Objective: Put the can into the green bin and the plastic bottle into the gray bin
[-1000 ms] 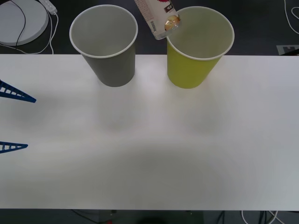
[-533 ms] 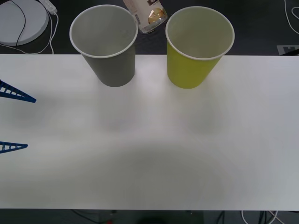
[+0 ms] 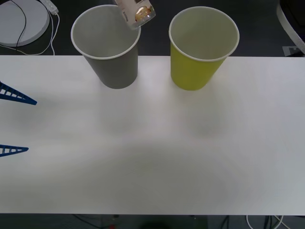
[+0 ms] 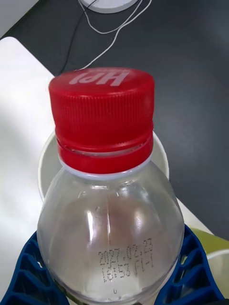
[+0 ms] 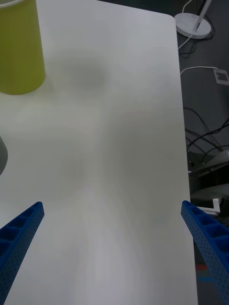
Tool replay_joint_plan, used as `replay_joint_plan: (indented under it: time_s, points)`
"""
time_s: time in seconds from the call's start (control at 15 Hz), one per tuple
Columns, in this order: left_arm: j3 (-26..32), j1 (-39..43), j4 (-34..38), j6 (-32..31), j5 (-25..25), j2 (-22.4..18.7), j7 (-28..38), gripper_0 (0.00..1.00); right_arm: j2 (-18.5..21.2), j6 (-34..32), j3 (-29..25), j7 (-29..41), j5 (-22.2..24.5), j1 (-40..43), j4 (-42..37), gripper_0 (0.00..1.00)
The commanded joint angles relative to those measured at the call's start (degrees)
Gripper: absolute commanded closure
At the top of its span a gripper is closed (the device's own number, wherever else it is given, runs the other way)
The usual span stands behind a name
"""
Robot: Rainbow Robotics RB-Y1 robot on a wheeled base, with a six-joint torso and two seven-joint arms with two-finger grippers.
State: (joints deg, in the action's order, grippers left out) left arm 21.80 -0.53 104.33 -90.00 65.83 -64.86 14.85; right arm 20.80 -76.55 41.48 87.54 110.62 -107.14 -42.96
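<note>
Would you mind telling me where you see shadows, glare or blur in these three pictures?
Front view: soft, diffuse shadows on the table before the gray bin and green bin; the bottle is cut by the top edge. Right wrist view: bright reflections on the bottle's clear shoulder, sharp cap, softer background. Left wrist view: faint gray shadows on the table, left gripper fingers open.

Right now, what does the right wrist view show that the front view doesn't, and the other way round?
Right wrist view alone: the plastic bottle's red cap and printed date code, and the blue fingers of the right gripper closed round it.
Front view alone: the whole gray bin and green bin upright on the white table, and the open left gripper at the table's left edge.
Both: the bottle held above the gray bin's mouth.
</note>
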Motion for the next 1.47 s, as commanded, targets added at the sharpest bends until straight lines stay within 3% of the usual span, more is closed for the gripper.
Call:
replay_joint_plan:
  time_s: [0.07, 0.87, 1.47]
  points:
    - [0.0, 0.0, 0.0, 0.0, 0.0, 0.0, 0.0, 0.00, -2.6, 4.1, 0.0, 0.0, 1.7, -0.1, 3.1, 1.00]
    - [0.0, 0.0, 0.0, 0.0, 0.0, 0.0, 0.0, 0.00, -10.3, 14.1, 1.6, 0.0, 1.7, -3.9, 15.3, 1.00]
    - [0.0, 0.0, 0.0, 0.0, 0.0, 0.0, 0.0, 0.00, -11.0, 15.3, 3.8, 0.0, 0.7, -4.0, 15.9, 1.00]
